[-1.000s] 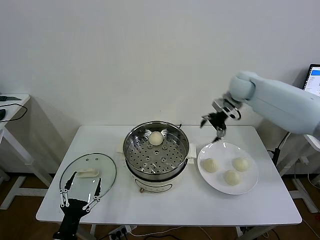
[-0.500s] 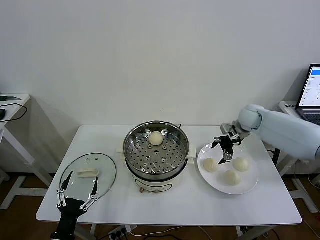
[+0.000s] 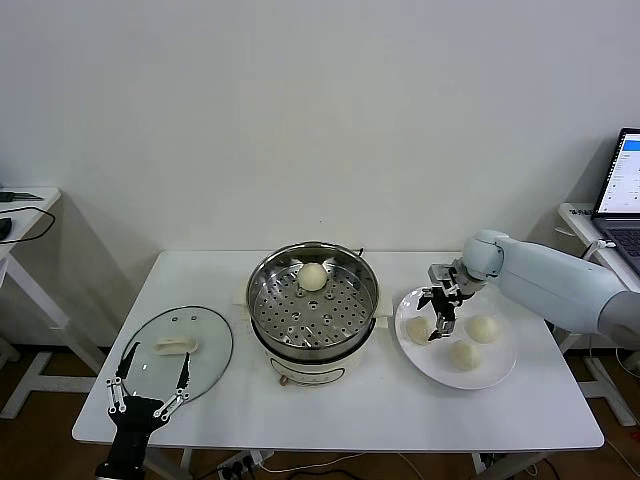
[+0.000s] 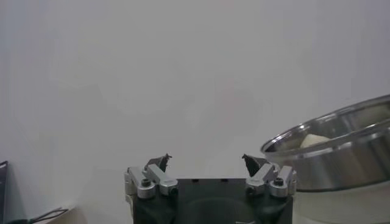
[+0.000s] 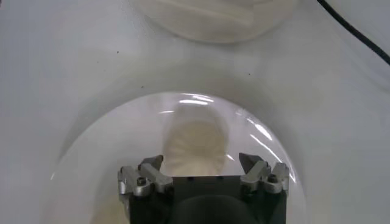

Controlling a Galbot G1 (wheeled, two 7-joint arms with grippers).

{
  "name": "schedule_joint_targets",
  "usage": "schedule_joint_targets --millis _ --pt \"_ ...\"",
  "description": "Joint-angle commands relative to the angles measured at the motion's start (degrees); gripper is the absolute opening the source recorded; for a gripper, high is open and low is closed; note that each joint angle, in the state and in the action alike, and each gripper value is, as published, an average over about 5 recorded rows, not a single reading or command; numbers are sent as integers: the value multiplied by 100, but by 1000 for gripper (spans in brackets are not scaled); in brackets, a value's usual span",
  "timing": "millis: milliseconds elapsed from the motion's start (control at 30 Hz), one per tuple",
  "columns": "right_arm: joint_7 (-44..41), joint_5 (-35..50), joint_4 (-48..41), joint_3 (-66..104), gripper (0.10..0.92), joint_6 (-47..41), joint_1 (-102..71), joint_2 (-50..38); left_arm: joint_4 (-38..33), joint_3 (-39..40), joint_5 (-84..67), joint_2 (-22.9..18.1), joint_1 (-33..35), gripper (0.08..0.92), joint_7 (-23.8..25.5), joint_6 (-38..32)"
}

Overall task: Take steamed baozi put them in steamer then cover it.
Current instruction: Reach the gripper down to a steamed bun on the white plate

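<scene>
Head view, steamer: steamer (image 3: 313,310) sits mid-counter, uncovered, so buns can drop straight onto its perforated tray; one bun (image 3: 313,277) already lies at the tray's far side
Head view, plate: white plate (image 3: 500,366) just right of the steamer carries three buns; nearest one to the pot (image 3: 418,329) is under the working arm
Head view, right claw: right claw (image 3: 441,316) hangs low over the plate, fingers apart, empty, straddling that left bun; a judgement: it is lining up for a pick, fingers wide enough to clear the dough
Head view, cover: cover (image 3: 176,352) lies flat on the counter's left part, handle up, well apart from the pot; parked there so the pot mouth is free until loading ends
Head view, left claw: left claw (image 3: 148,385) waits at the near edge of the cover, fingers apart, holding nothing; likely placed for the later lid step
Left wrist view: fingers spread and empty; steamer rim with a bun inside shows off to one side
Right wrist view: fingers spread above a pleated bun (image 5: 196,145) on the plate (image 5: 91,152); bun sits between the fingertips' line, not yet touched
Progress: one of four buns loaded; cover step not yet due
</scene>
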Motion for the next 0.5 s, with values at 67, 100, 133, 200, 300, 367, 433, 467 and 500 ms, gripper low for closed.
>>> schedule_joint_targets --millis 67,100,133,200,300,367,433,467,500 --pt "39 -46 -141 41 823 -53 -141 137 10 -37 -14 6 -3 823 -1 -6" --pt "21 -60 -145 47 822 -55 -150 141 13 -38 -14 3 -6 823 -1 -5" --pt "1 -71 -146 54 820 -55 -156 144 18 -37 -14 1 -10 823 -1 -5" --pt "-40 -84 -146 66 812 -59 -166 148 27 -36 -15 -4 -20 823 -2 -2" --pt "-62 -97 -142 78 775 -63 -175 150 32 -39 -15 -5 -27 823 -4 0" --pt "-70 -105 -135 89 737 -63 -179 145 31 -45 -16 -5 -28 823 -7 0" --pt "-84 -119 -125 91 703 -63 -174 136 29 -53 -19 -4 -34 823 -11 1" --pt "-97 -130 -120 92 691 -62 -167 130 29 -57 -21 -4 -37 823 -13 1" --pt "-109 -137 -114 96 682 -59 -158 123 26 -61 -24 -4 -39 823 -14 2"
